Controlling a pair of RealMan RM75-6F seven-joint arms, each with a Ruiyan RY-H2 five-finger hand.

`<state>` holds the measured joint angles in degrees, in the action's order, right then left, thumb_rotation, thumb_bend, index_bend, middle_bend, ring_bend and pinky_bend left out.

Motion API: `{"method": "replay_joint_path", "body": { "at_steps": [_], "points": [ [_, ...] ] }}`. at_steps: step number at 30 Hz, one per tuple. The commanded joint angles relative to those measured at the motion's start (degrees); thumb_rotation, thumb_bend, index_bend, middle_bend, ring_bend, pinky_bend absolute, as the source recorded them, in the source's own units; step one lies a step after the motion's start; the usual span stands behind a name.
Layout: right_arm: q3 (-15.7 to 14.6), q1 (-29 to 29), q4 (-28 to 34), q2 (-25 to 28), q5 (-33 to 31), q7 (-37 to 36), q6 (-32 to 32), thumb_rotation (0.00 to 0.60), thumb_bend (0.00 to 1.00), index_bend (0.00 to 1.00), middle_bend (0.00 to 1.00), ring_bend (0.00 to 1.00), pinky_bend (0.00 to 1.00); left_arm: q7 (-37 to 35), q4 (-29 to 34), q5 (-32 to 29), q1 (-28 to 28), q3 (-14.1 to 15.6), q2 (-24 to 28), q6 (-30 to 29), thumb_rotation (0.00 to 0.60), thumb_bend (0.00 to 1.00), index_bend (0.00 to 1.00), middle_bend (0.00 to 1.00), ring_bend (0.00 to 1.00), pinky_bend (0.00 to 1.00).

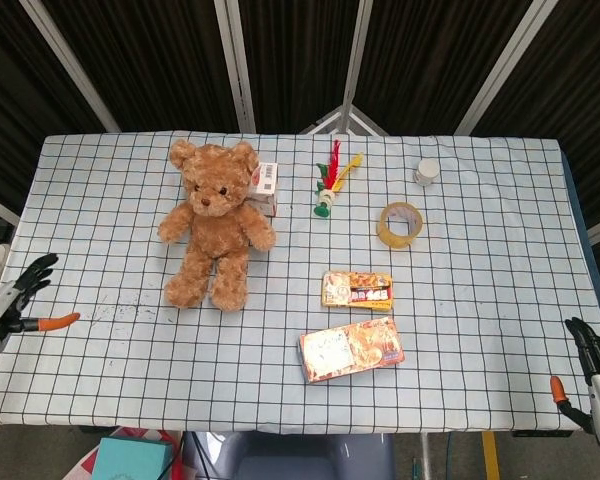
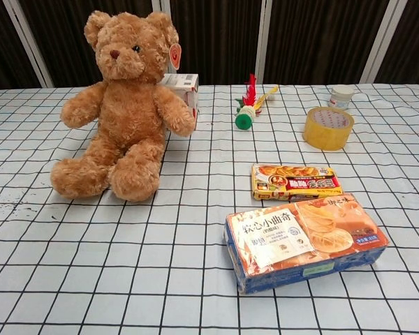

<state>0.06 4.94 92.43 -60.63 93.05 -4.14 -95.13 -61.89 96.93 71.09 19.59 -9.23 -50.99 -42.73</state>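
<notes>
at the table's (image 1: pixel 100 400) side edges, left hand (image 1: pixel 15 300) and right hand (image 1: pixel 592 380), fingers spread, empty

The left robot hand (image 1: pixel 18 300) hovers at the far left edge, fingers spread and empty. The right robot hand (image 1: pixel 592 375) sits at the lower right corner, fingers apart.

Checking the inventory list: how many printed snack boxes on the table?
2. The larger orange snack box lies nearest the front edge, right of centre. The smaller snack pack lies just behind it, apart. A white box partly hidden behind the teddy bear is not counted.
</notes>
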Motion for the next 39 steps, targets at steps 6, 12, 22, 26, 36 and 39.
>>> {"method": "replay_joint_path", "body": {
  "at_steps": [6, 12, 22, 26, 36, 39],
  "points": [
    [0.7, -0.3, -1.8, -0.4, -2.2, -2.5, 1.3, 0.600, 0.42, 0.03, 0.11, 0.19, 0.04, -15.4, -12.3, -8.8, 11.4, -10.0, -7.8, 21.0, 0.600, 0.15, 0.02, 0.00, 0.00, 0.01],
    [1.0, -0.3, -3.0, -0.7, -3.7, -3.6, 2.3, 0.600, 0.42, 0.03, 0.11, 0.19, 0.04, -13.4, -18.3, -11.7, 14.6, -11.8, -12.5, 23.7, 0.600, 0.15, 0.03, 0.00, 0.00, 0.01],
    [1.5, -0.1, -4.2, -0.7, -5.2, -5.0, 2.6, 0.600, 0.42, 0.03, 0.11, 0.19, 0.04, -5.5, -29.4, -20.4, 22.3, -10.7, -21.7, 29.2, 0.600, 0.15, 0.03, 0.00, 0.00, 0.01],
    [1.6, -0.2, -4.3, -0.7, -5.5, -4.8, 2.9, 0.600, 0.42, 0.03, 0.11, 0.19, 0.04, -2.6, -31.7, -22.4, 24.1, -10.2, -24.1, 29.8, 0.600, 0.15, 0.03, 0.00, 0.00, 0.01],
    [2.1, -0.4, -5.3, -0.8, -6.5, -5.7, 3.7, 0.600, 0.42, 0.03, 0.11, 0.19, 0.04, 5.2, -39.0, -29.1, 28.2, -7.7, -31.2, 29.4, 0.600, 0.18, 0.05, 0.03, 0.00, 0.01],
    [2.2, -0.4, -5.4, -0.8, -6.6, -6.0, 3.8, 0.600, 0.42, 0.03, 0.11, 0.19, 0.04, 6.5, -39.6, -31.0, 28.6, -7.7, -32.0, 28.2, 0.600, 0.23, 0.07, 0.06, 0.00, 0.01]
  ]
}}
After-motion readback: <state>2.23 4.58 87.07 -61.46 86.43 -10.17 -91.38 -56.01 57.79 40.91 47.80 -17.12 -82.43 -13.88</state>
